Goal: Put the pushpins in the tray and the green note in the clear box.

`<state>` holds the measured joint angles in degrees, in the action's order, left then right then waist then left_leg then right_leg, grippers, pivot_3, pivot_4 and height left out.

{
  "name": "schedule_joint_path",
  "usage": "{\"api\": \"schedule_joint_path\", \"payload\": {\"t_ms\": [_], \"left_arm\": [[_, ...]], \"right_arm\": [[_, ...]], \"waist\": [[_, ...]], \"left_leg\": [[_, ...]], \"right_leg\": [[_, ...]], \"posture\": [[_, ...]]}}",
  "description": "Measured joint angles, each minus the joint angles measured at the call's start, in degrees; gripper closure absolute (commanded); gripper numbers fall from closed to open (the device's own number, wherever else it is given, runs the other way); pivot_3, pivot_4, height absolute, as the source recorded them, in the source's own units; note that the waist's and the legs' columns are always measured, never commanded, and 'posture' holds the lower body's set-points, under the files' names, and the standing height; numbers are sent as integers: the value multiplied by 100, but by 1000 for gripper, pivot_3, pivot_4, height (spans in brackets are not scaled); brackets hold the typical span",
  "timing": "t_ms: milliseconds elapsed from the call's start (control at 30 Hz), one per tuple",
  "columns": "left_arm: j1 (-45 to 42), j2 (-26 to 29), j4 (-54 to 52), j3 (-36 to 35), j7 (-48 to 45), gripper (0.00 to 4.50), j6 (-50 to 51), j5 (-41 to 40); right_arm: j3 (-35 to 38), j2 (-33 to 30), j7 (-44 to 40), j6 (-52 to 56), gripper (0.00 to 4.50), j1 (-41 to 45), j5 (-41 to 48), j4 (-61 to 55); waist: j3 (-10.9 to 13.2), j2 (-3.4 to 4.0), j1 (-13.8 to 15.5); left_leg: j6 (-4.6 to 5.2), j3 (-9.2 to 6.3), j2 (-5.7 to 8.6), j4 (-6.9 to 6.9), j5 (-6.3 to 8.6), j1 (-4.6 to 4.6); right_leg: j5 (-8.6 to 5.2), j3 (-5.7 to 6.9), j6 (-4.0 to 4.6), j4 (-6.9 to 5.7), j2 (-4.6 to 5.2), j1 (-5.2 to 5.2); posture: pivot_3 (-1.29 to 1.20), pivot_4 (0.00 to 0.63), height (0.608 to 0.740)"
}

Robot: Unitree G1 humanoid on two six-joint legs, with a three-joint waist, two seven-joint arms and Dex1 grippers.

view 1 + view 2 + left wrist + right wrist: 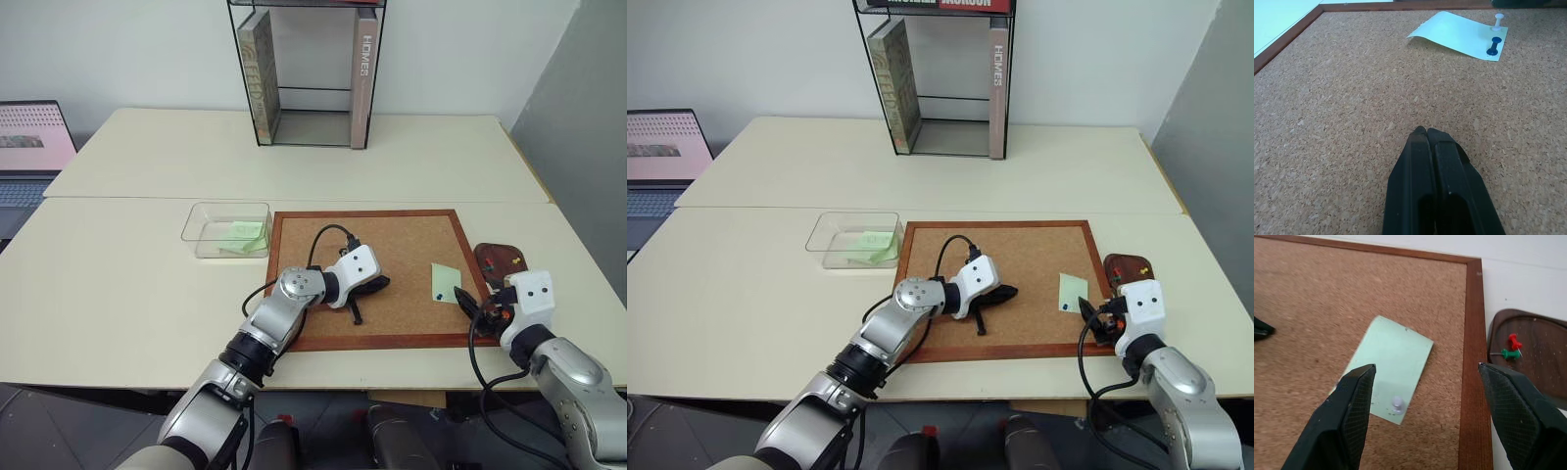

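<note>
A pale green square paper note [1393,368] is seen on the wood-framed corkboard [392,245], near its 3 o'clock edge, with a white pushpin [1397,404] and a blue pushpin [1493,45] stuck in it. The small dark brown tray [1537,352], just beside the board at 3 o'clock, holds a red pushpin [1514,340] and a green pushpin [1510,353]. The clear plastic box [226,229] is set on the pale bench [118,284] at 9 o'clock of the board, with a green paper inside. The left claw [1426,131] is pressed shut and empty over the cork. The right claw [1425,374] is partly open above the note, with nothing in it.
</note>
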<state>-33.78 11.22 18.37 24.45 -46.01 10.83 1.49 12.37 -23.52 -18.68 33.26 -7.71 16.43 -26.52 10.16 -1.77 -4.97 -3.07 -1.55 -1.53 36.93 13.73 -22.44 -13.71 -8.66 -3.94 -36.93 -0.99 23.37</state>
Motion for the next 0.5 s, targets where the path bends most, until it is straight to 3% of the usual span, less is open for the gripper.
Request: {"api": "schedule_joint_path", "payload": {"t_ms": [100, 200, 500], "left_arm": [[0, 1, 0, -2, -10, 4500, 0, 0], [0, 4, 0, -3, -6, 4500, 0, 1], [-1, 5, 2, -1, -5, 4500, -1, 6]], "right_arm": [[-85, 7, 5, -34, 955, -1, -62, 200], [-128, 36, 11, -45, 1421, -4, -71, 277], [-177, 153, -3, -64, 3300, -15, -21, 268]], "waist": [[0, 0, 1], [0, 0, 0], [0, -1, -1]], "left_leg": [[0, 1, 0, 0, 0, 0], [0, 1, 0, 0, 0, 0], [0, 1, 0, 0, 0, 0]], "right_leg": [[0, -1, 0, 0, 0, 0], [0, -1, 0, 1, 0, 0], [0, -1, 0, 4, 0, 0]], "posture": [[0, 150, 740], [0, 150, 740], [0, 150, 740]]}}
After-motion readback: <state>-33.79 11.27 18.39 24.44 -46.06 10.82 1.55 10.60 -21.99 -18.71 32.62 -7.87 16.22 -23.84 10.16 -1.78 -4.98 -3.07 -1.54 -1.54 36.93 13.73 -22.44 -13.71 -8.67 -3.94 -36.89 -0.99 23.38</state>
